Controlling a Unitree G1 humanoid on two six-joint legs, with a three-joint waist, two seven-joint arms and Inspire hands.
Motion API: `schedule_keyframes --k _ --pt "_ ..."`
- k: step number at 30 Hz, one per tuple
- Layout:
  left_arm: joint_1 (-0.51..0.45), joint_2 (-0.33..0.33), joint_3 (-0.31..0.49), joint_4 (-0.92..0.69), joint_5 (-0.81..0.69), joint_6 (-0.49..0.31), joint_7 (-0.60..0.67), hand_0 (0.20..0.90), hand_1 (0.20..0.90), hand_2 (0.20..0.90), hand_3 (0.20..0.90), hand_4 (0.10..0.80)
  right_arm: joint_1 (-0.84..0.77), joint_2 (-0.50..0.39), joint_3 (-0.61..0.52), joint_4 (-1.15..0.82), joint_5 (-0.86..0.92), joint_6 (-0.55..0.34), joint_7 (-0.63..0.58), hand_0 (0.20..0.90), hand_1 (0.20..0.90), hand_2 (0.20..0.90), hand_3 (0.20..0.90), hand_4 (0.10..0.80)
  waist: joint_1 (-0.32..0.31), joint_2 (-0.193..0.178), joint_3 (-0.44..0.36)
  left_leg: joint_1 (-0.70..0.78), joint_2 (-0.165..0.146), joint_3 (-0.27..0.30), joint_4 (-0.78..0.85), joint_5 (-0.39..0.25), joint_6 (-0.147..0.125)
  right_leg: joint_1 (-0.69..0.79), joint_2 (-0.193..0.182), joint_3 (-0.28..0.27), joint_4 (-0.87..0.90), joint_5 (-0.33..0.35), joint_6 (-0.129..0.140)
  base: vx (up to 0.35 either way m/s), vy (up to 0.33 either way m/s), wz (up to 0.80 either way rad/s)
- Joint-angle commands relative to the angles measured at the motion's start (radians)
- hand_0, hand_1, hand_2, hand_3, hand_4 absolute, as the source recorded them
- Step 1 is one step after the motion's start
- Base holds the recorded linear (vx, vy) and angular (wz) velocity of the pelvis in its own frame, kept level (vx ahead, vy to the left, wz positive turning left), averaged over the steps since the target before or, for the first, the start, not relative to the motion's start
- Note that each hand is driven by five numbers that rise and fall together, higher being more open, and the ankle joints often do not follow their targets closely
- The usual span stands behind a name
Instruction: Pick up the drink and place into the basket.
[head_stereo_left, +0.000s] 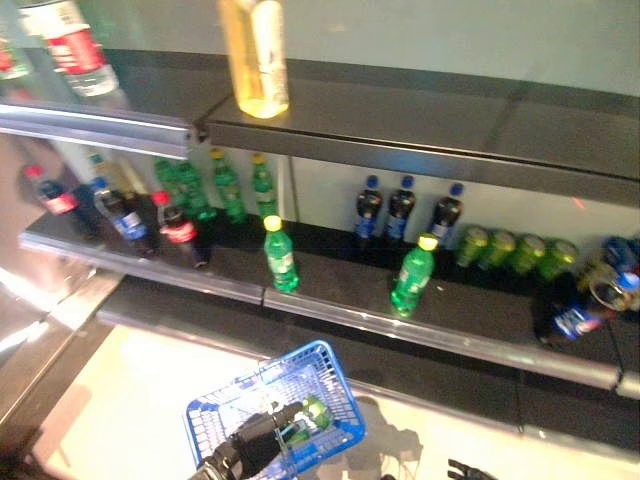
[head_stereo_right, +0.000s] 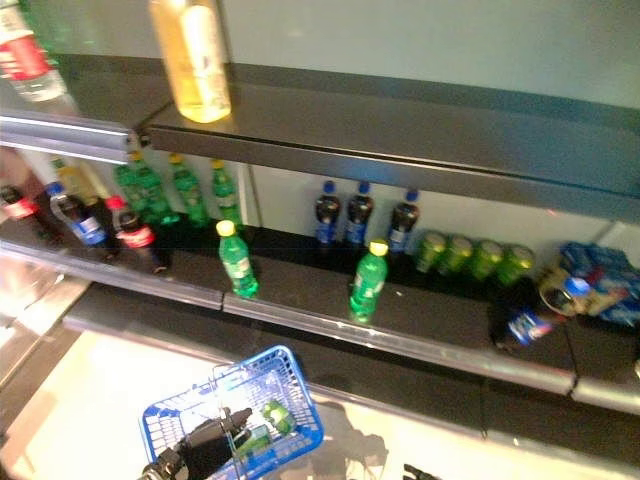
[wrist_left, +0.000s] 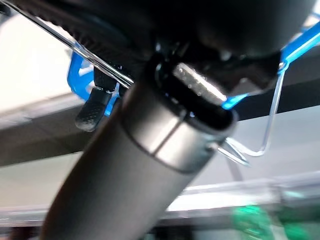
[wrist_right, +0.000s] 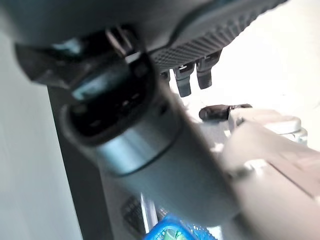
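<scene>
Left hand (head_stereo_left: 255, 443) fingers clenched on blue basket (head_stereo_left: 215, 418) handle; green drink (head_stereo_left: 308, 415) lies inside basket, below shelf (head_stereo_left: 440, 325) of bottles. Right hand (head_stereo_left: 470, 470) barely visible at bottom edge, fingers' state: wide open

Dark shelves (head_stereo_left: 470, 330) run along a pale green wall (head_stereo_left: 480, 35), some edged with a silver rail (head_stereo_left: 400, 325). Below them lies a pale cream floor (head_stereo_left: 130, 400), brightly lit.
</scene>
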Motion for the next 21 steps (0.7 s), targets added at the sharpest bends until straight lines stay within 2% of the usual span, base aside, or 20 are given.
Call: schedule_keyframes --k 1,5,15,20,21 --pt "-0.036 0.006 0.033 -0.087 -0.083 -0.02 -0.182 0.3 0.3 0.3 0.2 0.1 -0.056 0.001 0.003 0.038 -0.014 -0.02 -0.001 0.9 0.9 0.9 0.9 0.8 0.021 0.011 -0.024 -0.038 -0.086 -0.041 0.024 0.0 0.027 0.02 0.066 -0.036 0.097 -0.077 -0.023 0.09 0.12 -0.81" --pt "-0.057 0.013 0.026 -0.059 -0.07 -0.019 -0.189 0.3 0.3 0.3 0.2 0.1 -0.047 0.01 -0.007 0.045 0.007 -0.022 -0.004 0.9 0.9 0.9 0.9 0.8 -0.008 0.013 -0.04 -0.014 -0.092 -0.03 0.008 -0.012 0.044 0.016 0.073 0.003 0.11 -0.076 -0.013 0.126 0.156 -0.42" --pt "-0.072 0.024 0.01 -0.015 -0.052 -0.024 -0.217 0.3 0.3 0.3 0.2 0.1 -0.04 0.038 -0.003 0.032 0.01 -0.02 -0.009 0.9 0.9 0.9 0.9 0.8 -0.021 -0.017 -0.048 -0.003 -0.113 -0.011 0.008 -0.045 0.076 -0.001 0.058 0.017 0.125 -0.038 0.021 0.08 0.089 -0.16" --pt "-0.077 0.03 0.007 0.003 -0.032 -0.018 -0.218 0.3 0.3 0.3 0.2 0.1 -0.027 0.047 -0.015 0.032 0.017 -0.023 -0.008 0.9 0.9 0.9 0.9 0.8 -0.039 -0.042 -0.036 -0.008 -0.13 0.025 0.008 -0.062 0.094 -0.053 0.024 0.032 0.141 0.026 0.067 0.031 0.105 -0.39" --pt "-0.083 0.031 0.012 0.011 -0.021 -0.019 -0.216 0.3 0.3 0.3 0.2 0.1 -0.02 0.054 -0.013 0.035 0.022 -0.029 -0.007 0.9 0.9 0.9 0.9 0.8 -0.042 -0.049 -0.032 -0.01 -0.132 0.04 0.008 -0.065 0.095 -0.067 0.009 0.024 0.135 0.047 0.083 -0.027 0.016 -0.84"
